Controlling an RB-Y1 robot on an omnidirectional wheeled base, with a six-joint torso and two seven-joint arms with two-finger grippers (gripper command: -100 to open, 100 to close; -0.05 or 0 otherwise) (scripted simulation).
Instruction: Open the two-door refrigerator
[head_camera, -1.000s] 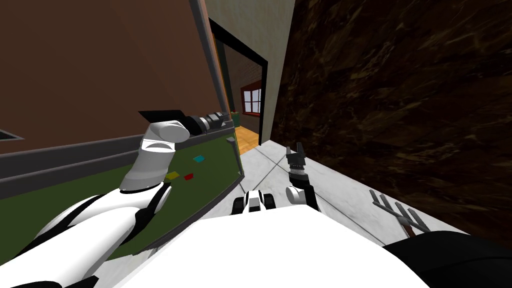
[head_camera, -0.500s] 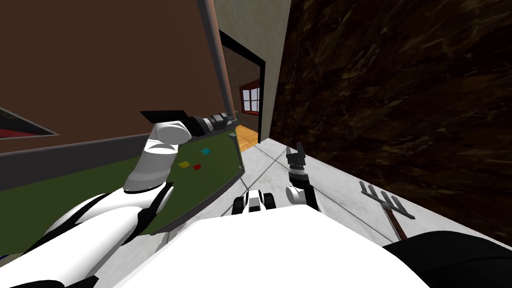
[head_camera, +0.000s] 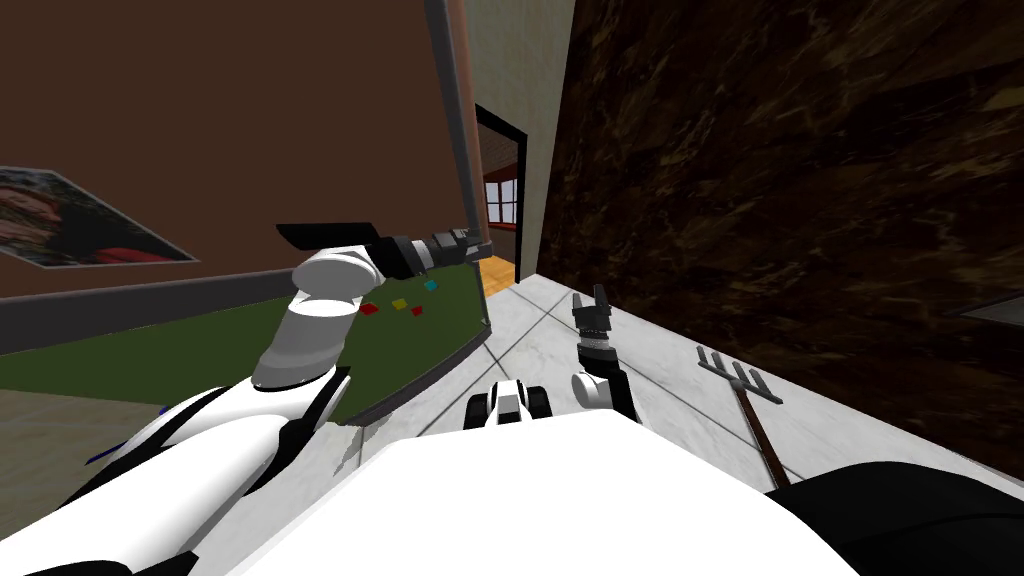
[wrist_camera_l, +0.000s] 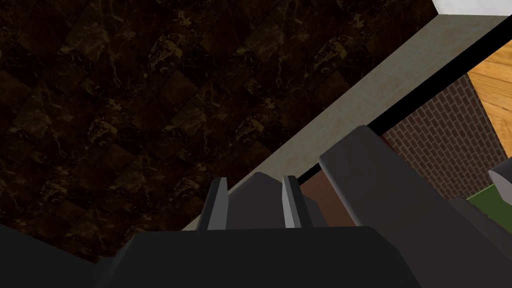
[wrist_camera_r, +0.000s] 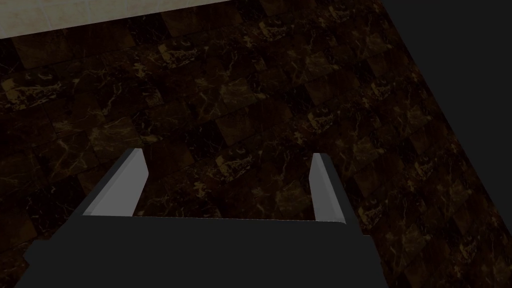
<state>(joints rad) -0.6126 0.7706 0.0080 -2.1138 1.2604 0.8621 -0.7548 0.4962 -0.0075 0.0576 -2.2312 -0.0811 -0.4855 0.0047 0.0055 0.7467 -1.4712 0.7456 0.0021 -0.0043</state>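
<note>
Left end effector grips grey-rimmed green door.

Refrigerator door, top off-frame.

Door: dk green, grey rim, w/ small squares in red, yellow & teal. Panel: brown. Handle: mid grey. Wall: dk brown marble tiles, tan veins. Floor: white-grey marbled. Rake: grey tines, brown shaft. Window: red frame.
</note>
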